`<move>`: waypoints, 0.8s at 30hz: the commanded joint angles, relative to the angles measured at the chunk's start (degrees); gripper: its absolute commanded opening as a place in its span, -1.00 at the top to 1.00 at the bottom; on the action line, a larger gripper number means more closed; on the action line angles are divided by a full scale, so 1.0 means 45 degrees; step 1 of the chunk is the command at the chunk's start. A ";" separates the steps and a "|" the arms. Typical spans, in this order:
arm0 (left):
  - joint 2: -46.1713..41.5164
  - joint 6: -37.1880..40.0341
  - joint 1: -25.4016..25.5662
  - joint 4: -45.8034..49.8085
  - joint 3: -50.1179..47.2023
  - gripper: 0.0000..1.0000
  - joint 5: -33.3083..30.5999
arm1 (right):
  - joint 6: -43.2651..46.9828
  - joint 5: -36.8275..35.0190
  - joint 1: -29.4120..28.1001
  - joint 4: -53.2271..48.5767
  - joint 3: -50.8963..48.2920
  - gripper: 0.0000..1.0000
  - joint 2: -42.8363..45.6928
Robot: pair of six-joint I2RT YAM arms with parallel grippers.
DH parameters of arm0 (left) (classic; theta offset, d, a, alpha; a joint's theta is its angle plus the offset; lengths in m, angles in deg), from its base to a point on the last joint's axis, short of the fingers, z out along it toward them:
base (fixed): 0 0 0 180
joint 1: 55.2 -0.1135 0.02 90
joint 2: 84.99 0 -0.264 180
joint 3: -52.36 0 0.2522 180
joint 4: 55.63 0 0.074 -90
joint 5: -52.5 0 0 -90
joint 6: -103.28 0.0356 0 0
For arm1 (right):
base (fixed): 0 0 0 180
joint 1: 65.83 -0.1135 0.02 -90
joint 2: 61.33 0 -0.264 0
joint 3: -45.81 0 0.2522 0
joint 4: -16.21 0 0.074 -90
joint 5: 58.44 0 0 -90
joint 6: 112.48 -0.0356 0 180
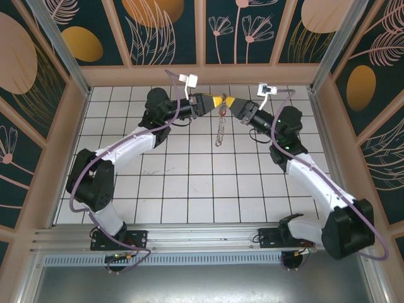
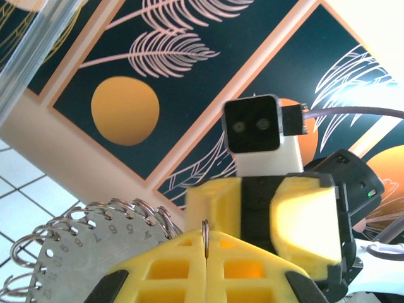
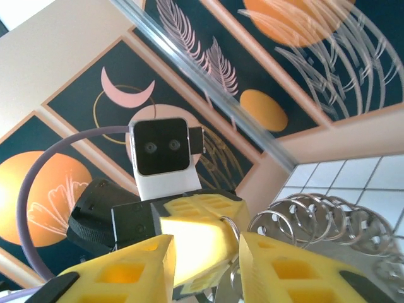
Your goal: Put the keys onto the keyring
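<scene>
Left gripper (image 2: 205,252) fingers (image 2: 170,268): pressed together, pinching one thin wire ring (image 2: 205,230) edge-on at the tips.
Right gripper (image 3: 207,252) fingers (image 3: 120,274): spread apart, nothing clamped that I can see, tips nose to nose with the left pair.
Keyring (image 1: 219,126): off the table, dangling straight down from that pinch, just in front of the back wall (image 1: 202,74), about mid-width of it.
Make-up: flat grey numbered plate (image 2: 63,265), rim strung with loose silvery rings (image 3: 315,211).
Handling: light, I'd say, but floppy and jingly. It will likely swing, and smooth wire slips.
Where to grab: a single ring's wire or the plate's flat face, never the bunch.
</scene>
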 commanded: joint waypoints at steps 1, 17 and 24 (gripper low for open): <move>-0.0410 0.1107 0.0020 0.0900 0.0819 1.00 0.0619 | 0.0977 -0.0191 0.0730 -0.0629 -0.0644 0.35 0.1273; 0.0279 0.2701 0.0029 0.3907 0.2678 1.00 0.1941 | 0.4509 0.1427 0.0417 -0.0886 -0.2363 0.24 0.1942; 0.0359 0.2572 0.0033 0.3874 0.2768 1.00 0.2092 | 0.5401 0.0914 -0.0237 -0.1114 -0.1725 0.14 0.1064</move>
